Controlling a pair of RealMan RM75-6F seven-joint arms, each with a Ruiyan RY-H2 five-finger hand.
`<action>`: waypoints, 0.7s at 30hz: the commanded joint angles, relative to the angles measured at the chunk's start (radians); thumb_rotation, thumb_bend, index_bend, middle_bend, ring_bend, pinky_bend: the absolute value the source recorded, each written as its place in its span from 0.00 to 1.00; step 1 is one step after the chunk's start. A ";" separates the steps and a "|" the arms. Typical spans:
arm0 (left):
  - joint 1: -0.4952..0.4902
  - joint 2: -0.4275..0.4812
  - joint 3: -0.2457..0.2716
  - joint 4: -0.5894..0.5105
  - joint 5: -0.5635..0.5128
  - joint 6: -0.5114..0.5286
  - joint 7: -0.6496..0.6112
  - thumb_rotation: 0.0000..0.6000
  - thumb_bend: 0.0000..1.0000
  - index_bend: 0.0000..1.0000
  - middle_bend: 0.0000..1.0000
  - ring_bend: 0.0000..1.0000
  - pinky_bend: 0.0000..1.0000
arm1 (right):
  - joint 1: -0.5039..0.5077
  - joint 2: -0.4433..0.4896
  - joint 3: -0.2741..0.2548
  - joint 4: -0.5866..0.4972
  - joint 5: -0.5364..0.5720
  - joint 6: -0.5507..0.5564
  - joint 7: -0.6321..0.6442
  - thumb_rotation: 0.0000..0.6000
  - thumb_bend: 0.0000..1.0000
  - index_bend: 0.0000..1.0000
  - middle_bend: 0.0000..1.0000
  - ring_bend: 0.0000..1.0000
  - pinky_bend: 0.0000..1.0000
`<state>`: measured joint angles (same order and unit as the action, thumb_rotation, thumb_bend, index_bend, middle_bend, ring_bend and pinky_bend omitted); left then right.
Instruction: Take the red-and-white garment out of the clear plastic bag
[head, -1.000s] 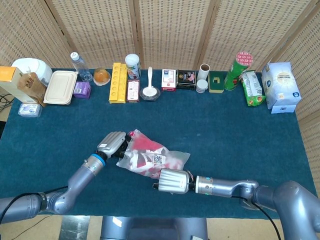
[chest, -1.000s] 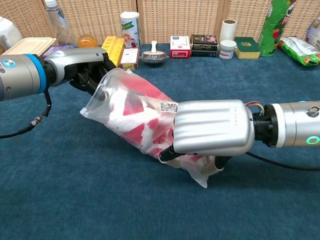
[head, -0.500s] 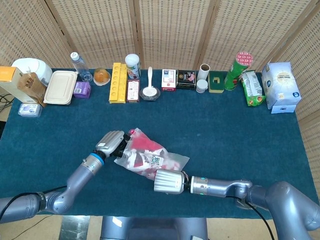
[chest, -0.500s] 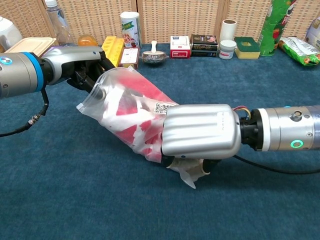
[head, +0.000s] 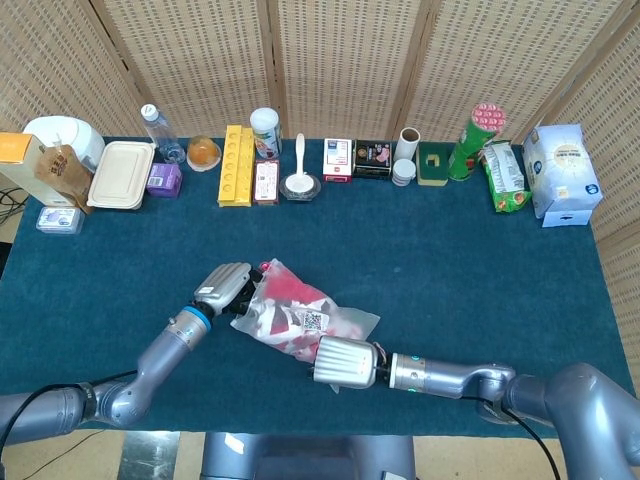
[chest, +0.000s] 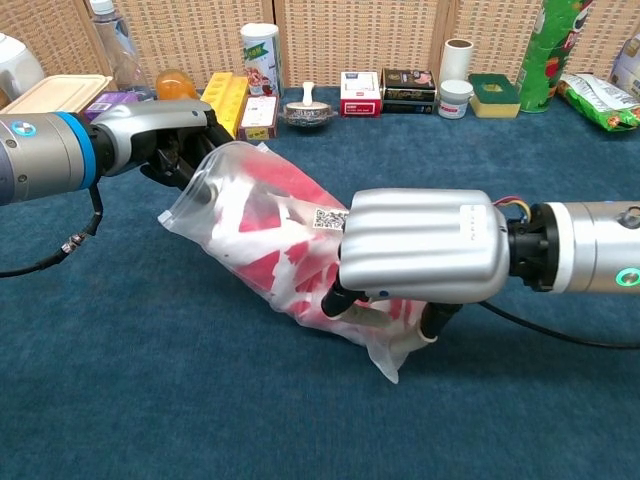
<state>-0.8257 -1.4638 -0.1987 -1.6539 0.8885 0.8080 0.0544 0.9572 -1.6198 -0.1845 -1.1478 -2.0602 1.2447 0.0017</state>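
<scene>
**Clear plastic bag held at both ends, garment not out yet**

Clear plastic bag (chest: 270, 235) lies slantwise mid-worktop (head: 480, 260), w/ the red-and-white garment (chest: 262, 262) wholly inside it; no cloth shows past the opening, so the task looks barely begun. Extraction itself is left to do.

L to R: left hand (chest: 170, 140) sits at the bag's upper-left end, dark fingers (chest: 188, 152) touching the bag's mouth, apparently pinching the rim. Chest view shows contact; exact grip is partly hidden. Bag body runs down & right from there, garment bunched in the middle, a small QR label on top. Right hand (chest: 420, 255) covers the bag's lower-right end, palm over it, fingertips (chest: 338, 300) curled under & clenched on plastic plus cloth beneath.

Judgement: both ends are secured; next comes opening the mouth & drawing the cloth out.
</scene>
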 joint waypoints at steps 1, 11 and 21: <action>-0.005 -0.003 -0.002 -0.001 -0.007 -0.001 0.005 1.00 0.48 0.90 1.00 1.00 1.00 | -0.005 0.027 -0.007 -0.041 0.006 -0.020 -0.022 1.00 0.14 0.55 1.00 1.00 1.00; -0.023 -0.013 -0.009 -0.008 -0.050 0.002 0.029 1.00 0.48 0.90 1.00 1.00 1.00 | -0.005 0.066 0.005 -0.130 0.024 -0.080 -0.103 1.00 0.13 0.37 1.00 1.00 1.00; -0.040 -0.003 -0.022 -0.038 -0.099 0.001 0.039 1.00 0.48 0.90 1.00 1.00 1.00 | 0.004 0.031 0.013 -0.088 0.019 -0.105 -0.106 1.00 0.12 0.37 1.00 1.00 1.00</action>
<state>-0.8633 -1.4689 -0.2200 -1.6893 0.7921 0.8092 0.0910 0.9602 -1.5850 -0.1702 -1.2400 -2.0397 1.1422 -0.1058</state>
